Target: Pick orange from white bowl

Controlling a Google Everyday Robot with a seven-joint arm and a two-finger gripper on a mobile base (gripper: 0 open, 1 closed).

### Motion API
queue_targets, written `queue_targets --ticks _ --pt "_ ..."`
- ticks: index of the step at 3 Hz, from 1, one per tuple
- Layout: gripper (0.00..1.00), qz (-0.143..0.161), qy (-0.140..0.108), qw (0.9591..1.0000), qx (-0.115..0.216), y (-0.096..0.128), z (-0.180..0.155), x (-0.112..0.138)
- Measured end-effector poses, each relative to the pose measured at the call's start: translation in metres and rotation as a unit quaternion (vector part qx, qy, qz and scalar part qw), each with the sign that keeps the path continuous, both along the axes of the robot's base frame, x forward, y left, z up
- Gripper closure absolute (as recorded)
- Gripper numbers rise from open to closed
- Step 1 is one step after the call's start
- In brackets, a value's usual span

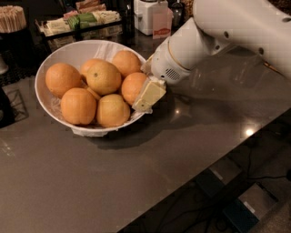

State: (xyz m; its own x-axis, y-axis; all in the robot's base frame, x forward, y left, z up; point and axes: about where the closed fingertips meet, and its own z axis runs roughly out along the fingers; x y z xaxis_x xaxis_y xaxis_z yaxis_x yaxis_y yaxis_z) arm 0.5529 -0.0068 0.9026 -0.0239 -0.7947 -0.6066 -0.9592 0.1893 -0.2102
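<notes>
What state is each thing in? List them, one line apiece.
white bowl: upright on the table, holding oranges.
orange: resting in the bowl at its right rim.
other oranges: piled in the bowl beside it.
tool: at the bowl's right rim, against that orange.

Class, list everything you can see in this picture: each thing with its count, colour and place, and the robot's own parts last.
white bowl: one, white, paper-lined, left on table.
orange: one, deep orange, bowl's right edge, against the hand.
other oranges: five clear, more partly hidden, orange, in bowl.
table: one, dark grey, glossy.
tray of packets: one, green and pale, behind bowl.
wooden sticks: one bundle, tan, top left.
white container: one, white, at back.
arm: one, white, from upper right.
hand: one, cream, at bowl's right rim.
</notes>
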Motion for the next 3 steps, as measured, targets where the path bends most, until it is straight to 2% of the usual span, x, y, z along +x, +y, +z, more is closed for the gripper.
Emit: queue_targets --ticks 3 --pt "0.34 -0.004 0.02 0.9998 0.004 0.009 -0.018 0.013"
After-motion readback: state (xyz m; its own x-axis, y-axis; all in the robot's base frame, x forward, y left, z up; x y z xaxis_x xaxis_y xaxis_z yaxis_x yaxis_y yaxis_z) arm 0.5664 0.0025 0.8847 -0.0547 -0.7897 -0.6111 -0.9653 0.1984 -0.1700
